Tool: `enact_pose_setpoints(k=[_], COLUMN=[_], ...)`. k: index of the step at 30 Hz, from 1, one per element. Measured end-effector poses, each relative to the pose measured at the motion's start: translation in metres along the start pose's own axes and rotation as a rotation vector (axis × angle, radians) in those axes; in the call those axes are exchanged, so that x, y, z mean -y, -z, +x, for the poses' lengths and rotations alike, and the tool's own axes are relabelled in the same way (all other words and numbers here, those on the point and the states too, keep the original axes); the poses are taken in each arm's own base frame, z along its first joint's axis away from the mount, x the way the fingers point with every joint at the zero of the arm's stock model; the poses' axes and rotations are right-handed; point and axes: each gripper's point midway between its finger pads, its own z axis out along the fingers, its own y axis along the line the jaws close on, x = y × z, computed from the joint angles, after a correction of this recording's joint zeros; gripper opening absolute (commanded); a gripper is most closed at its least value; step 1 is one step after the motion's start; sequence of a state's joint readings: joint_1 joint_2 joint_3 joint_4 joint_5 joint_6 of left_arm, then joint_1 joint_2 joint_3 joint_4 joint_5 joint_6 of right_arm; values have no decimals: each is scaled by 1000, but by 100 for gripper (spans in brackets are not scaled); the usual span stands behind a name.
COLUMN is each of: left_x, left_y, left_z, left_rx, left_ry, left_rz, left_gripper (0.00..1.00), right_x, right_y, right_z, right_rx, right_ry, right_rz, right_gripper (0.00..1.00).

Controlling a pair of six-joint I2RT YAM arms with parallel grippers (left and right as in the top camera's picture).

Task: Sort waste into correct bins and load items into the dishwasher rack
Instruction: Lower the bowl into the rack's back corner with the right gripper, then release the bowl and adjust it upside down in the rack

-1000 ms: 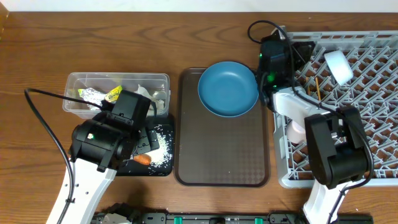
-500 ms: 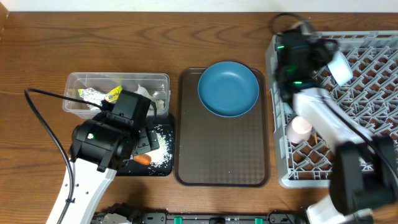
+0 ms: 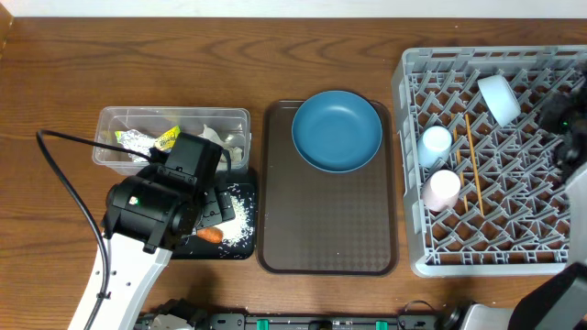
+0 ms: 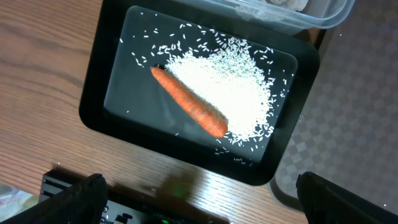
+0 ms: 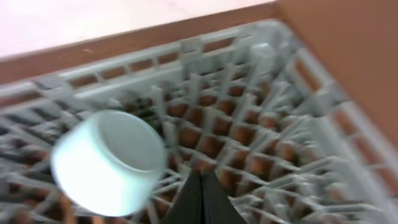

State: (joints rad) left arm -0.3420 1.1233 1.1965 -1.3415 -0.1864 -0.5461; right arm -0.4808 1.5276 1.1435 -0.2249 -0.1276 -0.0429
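Over the right side of the rack (image 3: 408,183), the right gripper (image 5: 200,177) hangs with its fingers pressed together and nothing between them, though the wrist view is blurred by motion. Just to its left, the white bowl (image 5: 109,163) lies tipped among the pegs. A second ago this arm was reaching over the rack's left wall, next to the blue plate (image 3: 336,130). It has since swung across to the far right edge, which uncovers the load: the light blue cup (image 3: 435,143), the pink cup (image 3: 441,189) and the chopsticks (image 3: 474,165) all sit in the grid.

That leaves the plate as the one dish not yet racked. It rests on the far end of the brown serving tray (image 3: 330,220), well apart from this gripper, with the whole rack between them. The arm seems to be moving round to reach for the white bowl rather than going for the plate.

The left gripper (image 4: 199,182) has not moved. Its fingers are spread wide and empty above the black tray (image 4: 93,93), where the carrot (image 4: 189,111) lies against a heap of rice (image 4: 239,93). The clear tub (image 3: 174,119) of wrappers and tissues sits just beyond it.
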Motion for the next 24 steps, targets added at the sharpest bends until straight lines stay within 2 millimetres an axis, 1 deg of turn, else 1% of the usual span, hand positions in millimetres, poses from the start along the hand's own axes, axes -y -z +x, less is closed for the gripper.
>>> enact_pose_setpoints(k=[3, 6, 10, 13, 16, 19, 21, 24], left_x=[0, 0, 0, 0, 0, 0, 0, 0], left_y=[0, 0, 0, 0, 0, 0, 0, 0], left_z=[0, 0, 0, 0, 0, 0, 0, 0], left_rx=[0, 0, 0, 0, 0, 0, 0, 0], left_ry=[0, 0, 0, 0, 0, 0, 0, 0], left_rz=[0, 0, 0, 0, 0, 0, 0, 0], left_gripper=[100, 100, 100, 100, 100, 100, 100, 100], right_x=[-12, -26, -34, -42, -52, -67, -78, -90], right_y=[-11, -24, -43, -54, -56, -55, -53, -51], right_z=[5, 16, 36, 51, 57, 62, 68, 71], right_rx=[-9, -42, -95, -139, -163, -187, -214, -229], right_ry=[-52, -79, -113, -127, -129, -121, -115, -104], right_rz=[-107, -190, -239, -264, -287, -314, -333, -355], right_gripper=[1, 1, 1, 1, 1, 3, 1, 1])
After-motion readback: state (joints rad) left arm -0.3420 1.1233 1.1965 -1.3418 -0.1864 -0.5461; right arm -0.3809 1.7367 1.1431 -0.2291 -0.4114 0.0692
